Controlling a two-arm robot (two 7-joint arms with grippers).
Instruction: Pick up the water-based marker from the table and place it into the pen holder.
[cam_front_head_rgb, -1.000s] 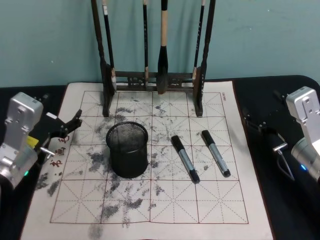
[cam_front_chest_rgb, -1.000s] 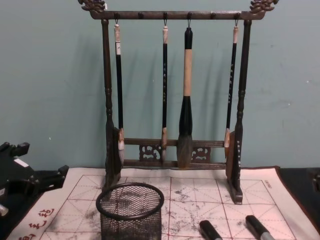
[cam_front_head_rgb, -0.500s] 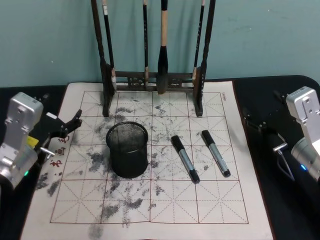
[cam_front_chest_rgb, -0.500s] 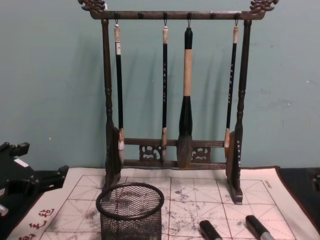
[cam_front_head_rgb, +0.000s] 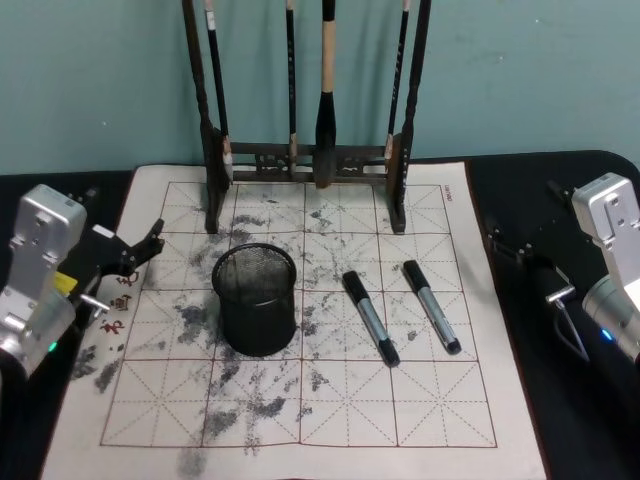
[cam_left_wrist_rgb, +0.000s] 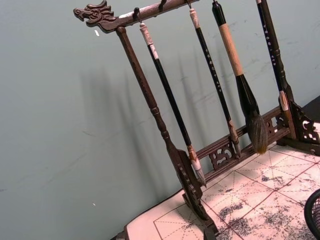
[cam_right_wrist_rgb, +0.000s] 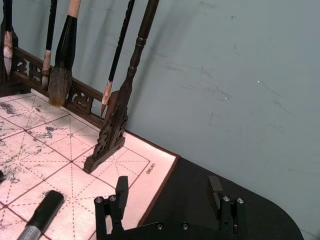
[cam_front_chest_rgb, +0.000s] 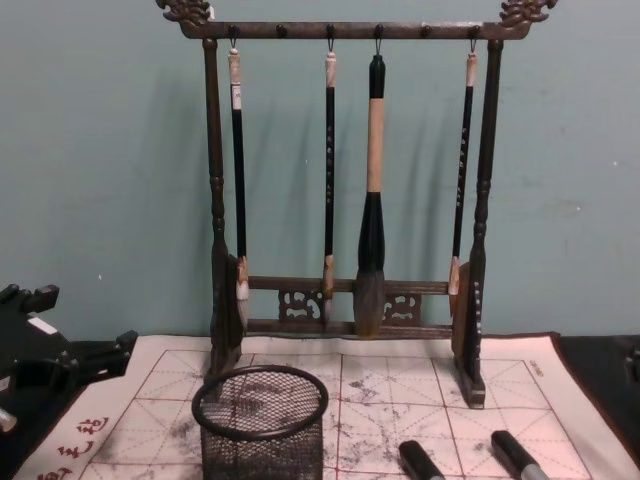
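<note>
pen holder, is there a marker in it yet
No, the pen holder stands empty, while the left marker and the right marker both lie on the mat beside it.

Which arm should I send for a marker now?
Right. Both markers lie right of the pen holder, nearer the open right gripper; the left gripper sits on the pen holder's far side.

Two water-based markers are lying on the one grid mat (cam_front_head_rgb: 330, 420): the left marker (cam_front_head_rgb: 370, 317) and the right marker (cam_front_head_rgb: 431, 292), both at 3 o'clock from the one pen holder (cam_front_head_rgb: 255, 300). One brush rack (cam_front_chest_rgb: 214, 250) is standing at 12 o'clock, and four brushes (cam_front_chest_rgb: 370, 230) are hanging on it. Two grippers are sitting by the mat: the left gripper (cam_front_head_rgb: 140, 248) at 9 o'clock and the right gripper (cam_right_wrist_rgb: 167, 186) at 3 o'clock.
</note>
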